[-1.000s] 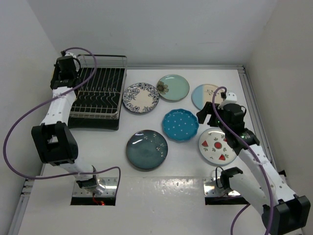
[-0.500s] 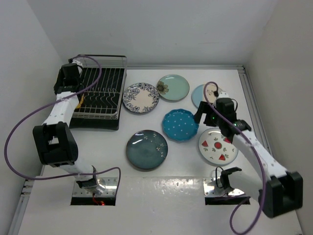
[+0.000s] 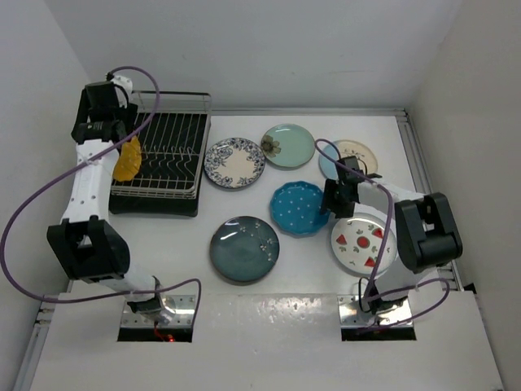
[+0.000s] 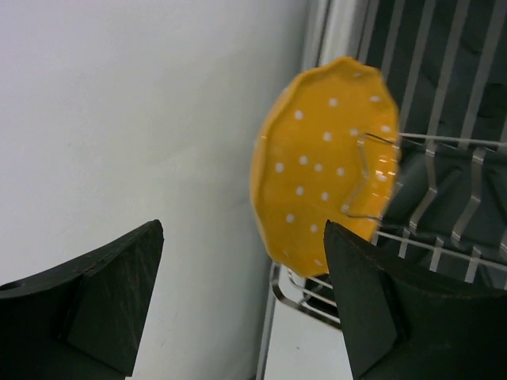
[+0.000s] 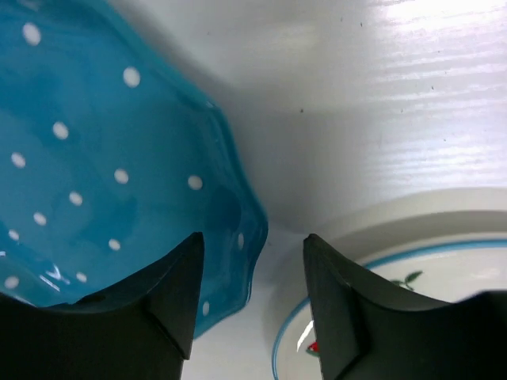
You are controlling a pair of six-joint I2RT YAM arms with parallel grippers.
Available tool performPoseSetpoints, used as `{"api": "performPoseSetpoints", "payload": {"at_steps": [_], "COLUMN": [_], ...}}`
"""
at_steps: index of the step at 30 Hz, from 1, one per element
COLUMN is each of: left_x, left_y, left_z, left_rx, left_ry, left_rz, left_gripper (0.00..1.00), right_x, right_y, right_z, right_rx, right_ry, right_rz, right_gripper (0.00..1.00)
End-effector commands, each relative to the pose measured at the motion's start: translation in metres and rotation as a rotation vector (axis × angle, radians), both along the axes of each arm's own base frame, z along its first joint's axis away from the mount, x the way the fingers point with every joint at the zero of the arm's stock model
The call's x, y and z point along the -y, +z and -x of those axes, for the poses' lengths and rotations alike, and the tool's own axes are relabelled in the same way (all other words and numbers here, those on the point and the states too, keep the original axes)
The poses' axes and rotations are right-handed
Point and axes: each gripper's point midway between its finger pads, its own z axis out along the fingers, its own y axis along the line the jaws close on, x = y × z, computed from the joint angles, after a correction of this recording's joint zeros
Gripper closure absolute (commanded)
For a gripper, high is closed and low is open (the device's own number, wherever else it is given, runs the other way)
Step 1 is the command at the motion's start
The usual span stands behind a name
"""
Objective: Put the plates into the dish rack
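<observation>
The left gripper (image 4: 243, 233) had drawn back, jaws wide and empty, leaving the glossy, scalloped yellow plate (image 4: 317, 166) upright among the wire tines at the left edge of the rack (image 3: 163, 194): one plate loaded. The right gripper (image 5: 252, 237) had dropped to the dotted blue plate (image 5: 103, 158), parted fingers straddling its wavy glazed rim.

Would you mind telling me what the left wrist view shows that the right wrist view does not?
Only the left wrist view: a yellow plate standing on edge in the dish rack. Only the right wrist view: a blue dotted plate and the rim of a watermelon plate. Shared: open black fingers, the left gripper in one, the right gripper in the other.
</observation>
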Motion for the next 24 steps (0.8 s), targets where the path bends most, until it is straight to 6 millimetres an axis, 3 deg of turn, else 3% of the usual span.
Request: {"api": "performPoseSetpoints", "payload": {"at_steps": [1, 3, 6, 9, 11, 14, 16, 17, 20, 24], "left_x": [0.040, 0.065, 0.104, 0.125, 0.138, 0.147, 0.154, 0.158, 0.182, 0.213], "left_y": [0.035, 0.044, 0.037, 0.024, 0.014, 0.000, -0.007, -0.007, -0.011, -0.023], "left_z": [0.015, 0.021, 0.029, 0.034, 0.039, 0.043, 0.046, 0.046, 0.051, 0.055], "left_rx": [0.069, 0.083, 0.045, -0.003, -0.035, -0.082, -0.104, -0.106, -0.133, -0.187], "left_ry": [-0.169, -0.266, -0.418, -0.485, -0.513, -0.527, -0.545, -0.557, -0.640, -0.735], "left_rz": [0.114, 0.147, 0.223, 0.260, 0.269, 0.276, 0.287, 0.286, 0.325, 0.365], "left_gripper": [0.13, 0.13, 0.13, 0.12, 0.12, 0.12, 0.12, 0.12, 0.12, 0.12], "right_x": [0.001, -0.006, -0.006, -0.005, -0.004, -0.004, -0.014, -0.015, -0.032, -0.042], "right_y": [0.004, -0.002, -0.009, -0.017, -0.022, -0.036, -0.026, -0.033, -0.003, 0.027], "right_z": [-0.021, -0.022, -0.026, -0.028, -0.026, -0.010, -0.020, -0.004, -0.022, -0.021], "right_rx": [0.039, 0.024, 0.021, 0.006, -0.015, -0.051, 0.015, -0.005, 0.159, 0.314], "right_ry": [0.016, 0.044, 0.037, 0.021, 0.015, 0.006, 0.025, 0.029, 0.057, 0.076], "right_rz": [0.017, -0.015, -0.028, -0.051, -0.086, -0.137, -0.233, -0.255, -0.415, -0.531], "right_gripper": [0.48, 0.52, 0.62, 0.78, 1.00, 1.00, 1.00, 1.00, 1.00, 1.00]}}
